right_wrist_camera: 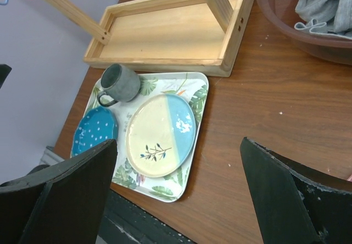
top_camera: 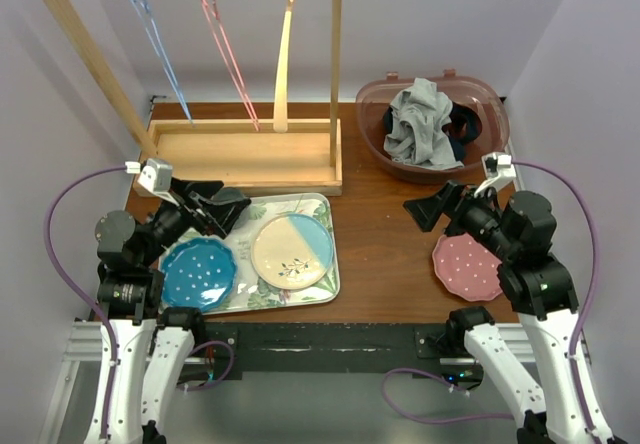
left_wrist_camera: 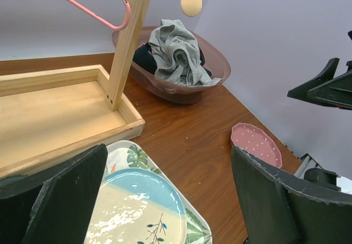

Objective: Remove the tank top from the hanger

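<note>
Three hangers hang on the wooden rack (top_camera: 335, 64): a blue one (top_camera: 155, 39), a pink one (top_camera: 228, 49) and a pale wooden one (top_camera: 285, 64). No garment hangs on any of them. A crumpled grey garment (top_camera: 420, 124) lies in the brown basin (top_camera: 370, 99) at the back right, on dark clothes; it also shows in the left wrist view (left_wrist_camera: 176, 51). My left gripper (top_camera: 215, 202) is open and empty above the tray; so it shows in its wrist view (left_wrist_camera: 165, 200). My right gripper (top_camera: 437, 204) is open and empty in front of the basin, as its wrist view (right_wrist_camera: 176, 194) shows.
A leaf-patterned tray (top_camera: 325, 289) at front left holds a blue dotted plate (top_camera: 197, 274), a cream and blue plate (top_camera: 292, 249) and a grey mug (right_wrist_camera: 118, 83). A pink dotted plate (top_camera: 465, 266) lies at front right. The rack's wooden base box (top_camera: 240, 159) stands behind the tray.
</note>
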Action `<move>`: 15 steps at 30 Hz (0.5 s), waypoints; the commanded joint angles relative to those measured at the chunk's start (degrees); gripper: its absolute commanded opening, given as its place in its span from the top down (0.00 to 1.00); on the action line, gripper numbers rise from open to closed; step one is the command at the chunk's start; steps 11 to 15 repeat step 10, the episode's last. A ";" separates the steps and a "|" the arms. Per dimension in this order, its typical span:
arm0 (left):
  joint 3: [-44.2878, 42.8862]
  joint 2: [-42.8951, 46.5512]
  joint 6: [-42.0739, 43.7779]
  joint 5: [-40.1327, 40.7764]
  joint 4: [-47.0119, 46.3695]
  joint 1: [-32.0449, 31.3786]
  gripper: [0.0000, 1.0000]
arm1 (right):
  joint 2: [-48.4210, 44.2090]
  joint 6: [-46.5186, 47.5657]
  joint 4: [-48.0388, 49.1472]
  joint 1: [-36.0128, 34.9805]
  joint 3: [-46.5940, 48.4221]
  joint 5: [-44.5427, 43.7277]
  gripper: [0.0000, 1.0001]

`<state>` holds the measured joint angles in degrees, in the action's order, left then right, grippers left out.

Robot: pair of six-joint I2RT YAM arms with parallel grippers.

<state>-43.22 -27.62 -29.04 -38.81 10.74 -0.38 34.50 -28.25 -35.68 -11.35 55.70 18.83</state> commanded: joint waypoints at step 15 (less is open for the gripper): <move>-0.37 0.28 -1.20 -1.18 -2.13 0.38 0.00 | -0.05 -1.37 1.49 -0.25 -0.68 2.35 0.01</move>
